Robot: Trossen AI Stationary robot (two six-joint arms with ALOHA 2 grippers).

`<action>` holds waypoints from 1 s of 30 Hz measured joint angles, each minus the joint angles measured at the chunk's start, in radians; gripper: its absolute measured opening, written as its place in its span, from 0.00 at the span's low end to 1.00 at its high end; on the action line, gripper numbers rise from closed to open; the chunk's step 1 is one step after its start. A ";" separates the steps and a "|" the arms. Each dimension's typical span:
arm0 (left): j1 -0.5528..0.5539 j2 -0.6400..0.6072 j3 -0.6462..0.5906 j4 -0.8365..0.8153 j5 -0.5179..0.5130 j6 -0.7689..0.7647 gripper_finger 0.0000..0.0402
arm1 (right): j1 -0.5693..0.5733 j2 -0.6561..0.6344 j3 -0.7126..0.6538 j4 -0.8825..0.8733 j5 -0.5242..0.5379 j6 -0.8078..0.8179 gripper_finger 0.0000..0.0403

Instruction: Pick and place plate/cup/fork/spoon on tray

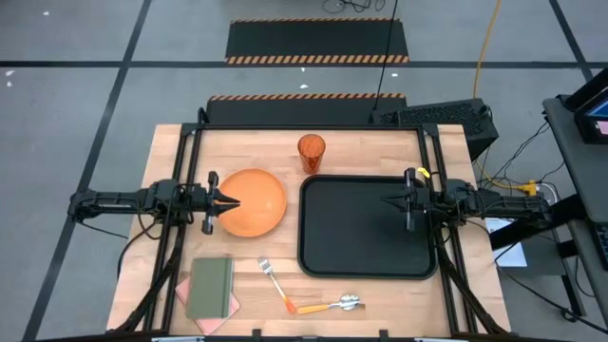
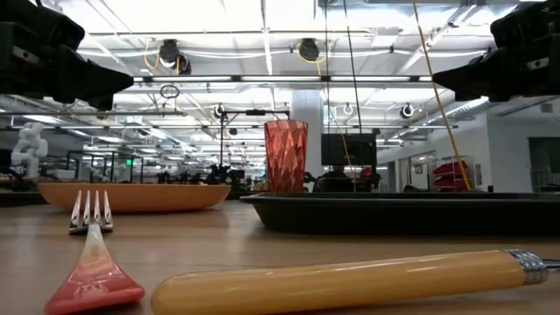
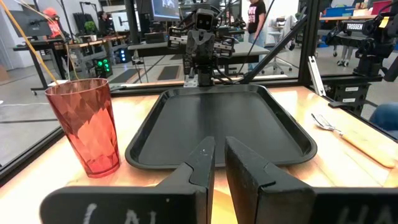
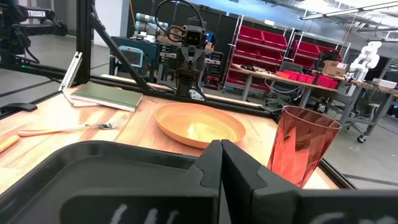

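Observation:
The orange plate (image 1: 255, 202) lies flat on the table's left half, and also shows in the right wrist view (image 4: 199, 124). The amber cup (image 1: 312, 152) stands upright behind the black tray (image 1: 366, 249). The fork (image 1: 276, 282) and the spoon (image 1: 331, 306) lie near the front edge, their orange handle ends close together. My left gripper (image 1: 236, 201) is shut and hovers above the plate's left part. My right gripper (image 1: 387, 200) is shut and hovers above the tray's right part. In the low view both grippers (image 2: 105, 83) (image 2: 455, 80) are well above the table.
A green notebook (image 1: 210, 287) lies on a pink cloth at the front left corner. Black frame posts stand along the table's left and right sides. Bare wood shows between the plate and the fork and in front of the tray.

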 joint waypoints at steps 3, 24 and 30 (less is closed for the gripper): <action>0.000 0.000 0.000 0.000 0.000 0.000 0.10 | 0.000 0.000 0.000 0.000 0.000 0.000 0.00; 0.000 0.000 0.000 0.000 0.000 0.000 0.10 | 0.000 0.000 0.000 0.000 0.000 0.000 0.00; 0.000 0.000 0.000 0.041 -0.061 0.003 0.10 | 0.000 0.000 0.000 0.000 0.000 0.000 0.00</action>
